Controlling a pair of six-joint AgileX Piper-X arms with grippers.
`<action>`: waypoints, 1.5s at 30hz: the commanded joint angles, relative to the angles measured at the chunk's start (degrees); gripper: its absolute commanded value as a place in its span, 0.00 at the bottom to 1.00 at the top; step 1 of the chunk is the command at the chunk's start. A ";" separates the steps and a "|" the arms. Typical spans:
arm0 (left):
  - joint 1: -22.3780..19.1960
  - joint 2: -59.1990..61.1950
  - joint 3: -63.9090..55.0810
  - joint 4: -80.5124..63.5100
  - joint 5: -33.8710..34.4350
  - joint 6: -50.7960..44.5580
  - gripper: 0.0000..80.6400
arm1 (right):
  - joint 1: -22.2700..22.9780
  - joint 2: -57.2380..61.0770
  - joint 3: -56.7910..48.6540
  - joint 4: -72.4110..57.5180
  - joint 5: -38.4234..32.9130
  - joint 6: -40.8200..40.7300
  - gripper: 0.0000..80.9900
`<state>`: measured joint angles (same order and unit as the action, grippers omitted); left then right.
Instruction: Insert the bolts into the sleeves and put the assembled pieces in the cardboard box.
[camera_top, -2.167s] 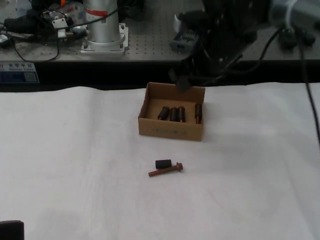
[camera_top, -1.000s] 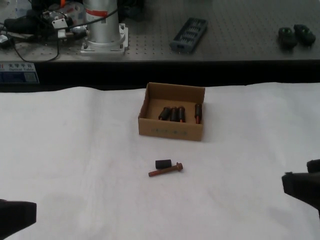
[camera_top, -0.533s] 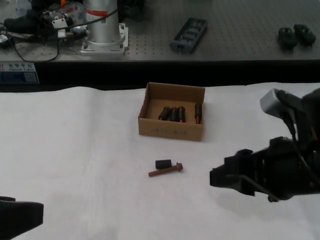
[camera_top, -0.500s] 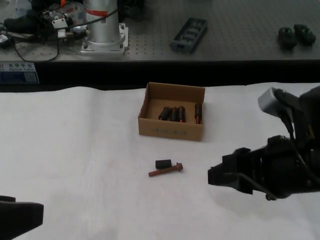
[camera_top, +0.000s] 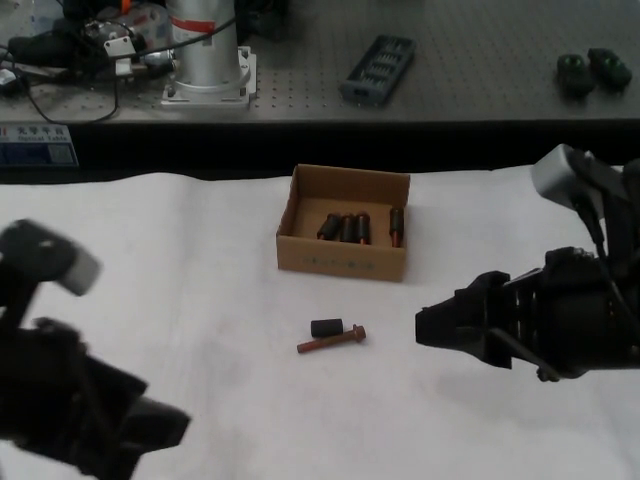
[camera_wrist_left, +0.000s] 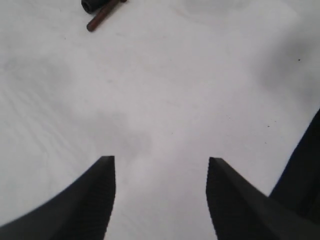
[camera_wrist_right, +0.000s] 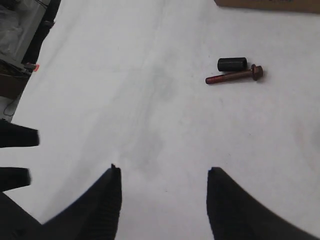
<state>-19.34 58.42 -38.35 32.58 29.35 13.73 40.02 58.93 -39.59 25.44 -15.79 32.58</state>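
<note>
1. Brown cardboard box (camera_top: 343, 264): open-topped and upright, at 12 o'clock from the loose parts.
2. Assembled pieces (camera_top: 345, 228), black sleeves with reddish bolts through them: three lie side by side on the box floor, and a fourth piece (camera_top: 396, 225) lies apart at their 3 o'clock.
3. Reddish-brown metal bolt (camera_top: 328, 342): lies flat at the box's 6 o'clock, flanged head toward 3 o'clock.
4. Short black cylindrical sleeve (camera_top: 326, 327): lies on its side just beside the bolt's shank, at its 12 o'clock; the bolt is not inserted.
</note>
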 joint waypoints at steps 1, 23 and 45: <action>-1.54 5.51 -1.04 -5.74 -0.09 2.21 0.50 | 0.13 -1.63 -0.79 -0.55 -0.62 -0.94 0.49; -7.34 13.20 -10.42 -5.35 -3.53 4.82 0.37 | -0.03 6.04 -1.61 -4.18 -3.82 4.43 0.49; -6.67 -15.73 -10.42 7.04 -9.81 2.31 0.37 | -0.03 43.62 -23.85 -4.31 -2.75 35.76 0.49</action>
<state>-26.19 45.53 -48.04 38.32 20.36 16.58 40.02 101.87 -62.29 21.40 -18.45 65.23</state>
